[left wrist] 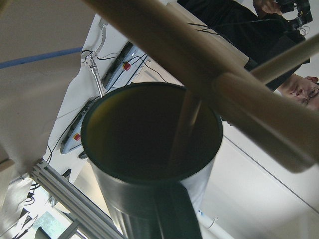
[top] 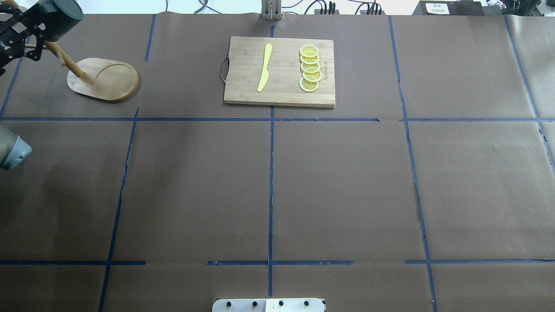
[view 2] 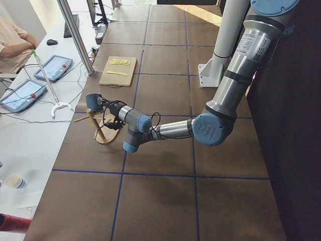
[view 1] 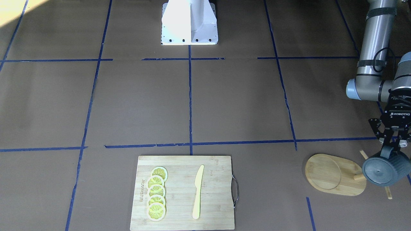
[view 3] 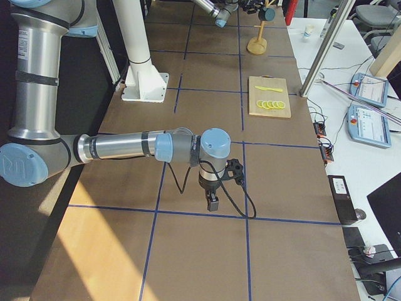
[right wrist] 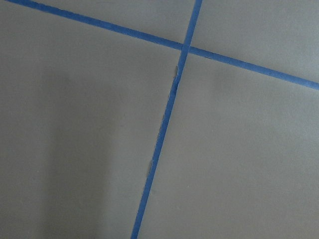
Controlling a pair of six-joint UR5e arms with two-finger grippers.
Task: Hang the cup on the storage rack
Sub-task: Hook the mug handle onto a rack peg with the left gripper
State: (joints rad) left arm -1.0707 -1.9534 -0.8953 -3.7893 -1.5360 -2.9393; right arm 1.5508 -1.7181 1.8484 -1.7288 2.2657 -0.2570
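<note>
The dark blue-grey ribbed cup [view 1: 383, 170] is held on its side in the air by my left gripper [view 1: 392, 147], which is shut on its handle. The cup hangs right at the top of the light wooden storage rack [view 1: 334, 175], over the post and thin pegs. In the overhead view the cup [top: 60, 13] is at the far left corner above the rack's oval base [top: 104, 78]. The left wrist view looks into the cup's mouth [left wrist: 149, 149], with the rack's post [left wrist: 174, 45] crossing just in front. My right gripper [view 3: 213, 204] hangs over bare table; I cannot tell whether it is open.
A bamboo cutting board [top: 243, 86] with a yellow knife [top: 264, 67] and several lemon slices [top: 310, 69] lies at the far middle. The table's far edge and left end are close to the rack. The robot base [view 1: 189, 22] stands at the near middle.
</note>
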